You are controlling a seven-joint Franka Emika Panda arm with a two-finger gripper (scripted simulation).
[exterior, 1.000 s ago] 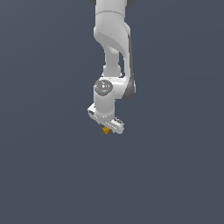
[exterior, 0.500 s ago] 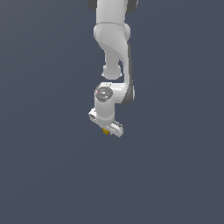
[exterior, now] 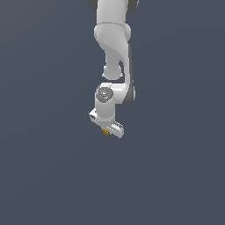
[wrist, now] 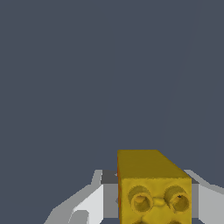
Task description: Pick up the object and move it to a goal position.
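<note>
The object (wrist: 151, 188) is a yellow-gold block with round studs on its near face. In the wrist view it sits between the two white fingers (wrist: 87, 203), pressed by them on both sides. In the exterior view only a small yellow corner of the object (exterior: 106, 131) peeks out under the white hand. My gripper (exterior: 107, 130) is shut on it and hangs in mid-view, below the white arm (exterior: 113, 39) that comes down from the top edge.
A plain dark blue-grey surface (exterior: 48, 167) fills the whole background in both views. No other objects, edges or markers show.
The arm has lowered a little, while the block has stayed in about the same place. The fingers have closed on the block.
</note>
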